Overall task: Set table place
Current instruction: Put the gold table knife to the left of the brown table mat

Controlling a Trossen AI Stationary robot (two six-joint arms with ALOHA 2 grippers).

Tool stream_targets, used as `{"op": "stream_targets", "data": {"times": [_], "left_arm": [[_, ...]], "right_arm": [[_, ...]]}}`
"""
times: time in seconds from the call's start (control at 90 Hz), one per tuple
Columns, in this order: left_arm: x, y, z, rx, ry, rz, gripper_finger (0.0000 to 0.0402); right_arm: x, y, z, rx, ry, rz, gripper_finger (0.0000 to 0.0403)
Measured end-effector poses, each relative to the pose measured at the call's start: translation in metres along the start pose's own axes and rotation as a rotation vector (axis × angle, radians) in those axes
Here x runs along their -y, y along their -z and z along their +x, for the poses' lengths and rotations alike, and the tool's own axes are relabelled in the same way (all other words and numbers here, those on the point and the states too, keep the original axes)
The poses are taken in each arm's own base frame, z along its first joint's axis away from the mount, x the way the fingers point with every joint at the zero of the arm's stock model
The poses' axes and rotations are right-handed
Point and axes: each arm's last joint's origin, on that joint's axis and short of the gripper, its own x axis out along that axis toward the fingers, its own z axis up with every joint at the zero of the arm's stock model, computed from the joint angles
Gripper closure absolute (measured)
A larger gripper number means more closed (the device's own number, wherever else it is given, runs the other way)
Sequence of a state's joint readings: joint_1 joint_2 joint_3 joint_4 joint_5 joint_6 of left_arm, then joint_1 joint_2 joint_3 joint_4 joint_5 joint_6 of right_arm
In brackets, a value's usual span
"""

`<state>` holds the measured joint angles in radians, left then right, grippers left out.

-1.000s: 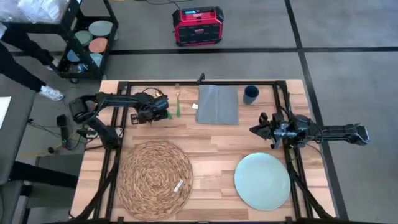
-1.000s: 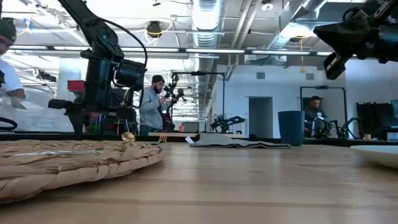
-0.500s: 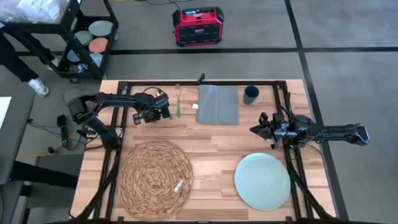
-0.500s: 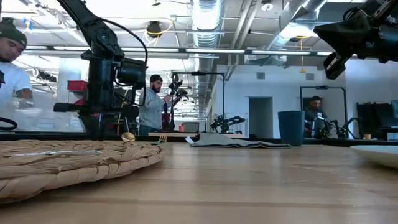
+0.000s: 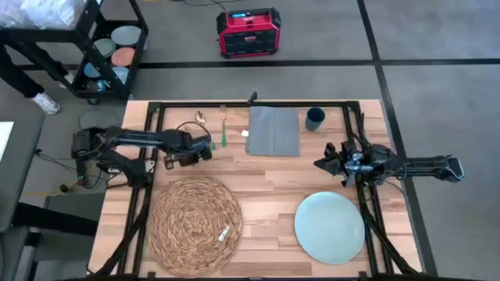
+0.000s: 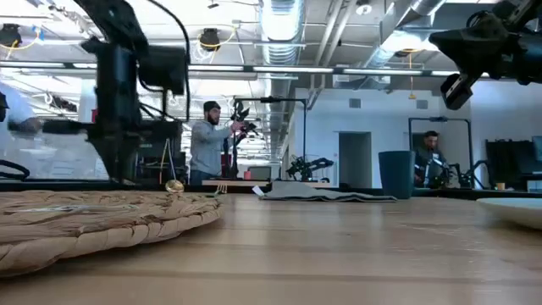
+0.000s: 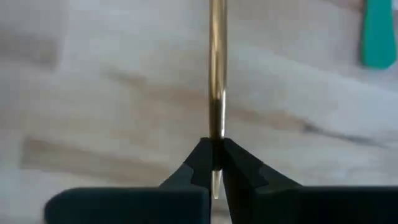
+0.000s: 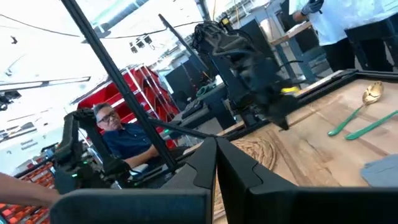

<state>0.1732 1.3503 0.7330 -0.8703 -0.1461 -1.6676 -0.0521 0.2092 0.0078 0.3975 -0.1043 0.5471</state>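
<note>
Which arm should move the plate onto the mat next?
Probably right: the right tool is empty and close to the plate, while the left tool is pinching a gold piece of cutlery.

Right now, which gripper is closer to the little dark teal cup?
The right gripper. It hovers just on the near side of the cup, toward the plate. The left gripper is across the napkin, pinching a gold utensil.

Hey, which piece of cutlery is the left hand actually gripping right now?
The slim gold piece, pinched between the left hand's closed fingertips. The green-handled piece nearby lies free on the table.
</note>
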Motion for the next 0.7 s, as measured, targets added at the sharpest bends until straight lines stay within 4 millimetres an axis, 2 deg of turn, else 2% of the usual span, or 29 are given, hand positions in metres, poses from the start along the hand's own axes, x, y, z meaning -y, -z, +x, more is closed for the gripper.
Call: {"op": "stream_targets", "data": {"times": [0.122, 0.344, 0.411, 0.7], "left_arm": [[-0.007, 0.030, -0.013, -0.023, 0.069, -0.007, 0.0401], [-0.025, 0.089, -0.024, -0.065, 0.161, -0.104, 0.0401], [-0.028, 0.103, -0.029, -0.085, 0.193, -0.084, 0.0401], [-0.003, 0.153, -0.073, -0.045, 0.163, 0.076, 0.0401]], "right_arm": [[0.000, 0.000, 0.000, 0.001, 0.000, -0.029, 0.0403], [0.000, 0.000, 0.000, 0.000, -0.001, -0.032, 0.0403], [0.000, 0.000, 0.000, 0.000, -0.001, -0.033, 0.0403], [0.000, 0.001, 0.000, -0.010, 0.000, -0.051, 0.0403]]}}
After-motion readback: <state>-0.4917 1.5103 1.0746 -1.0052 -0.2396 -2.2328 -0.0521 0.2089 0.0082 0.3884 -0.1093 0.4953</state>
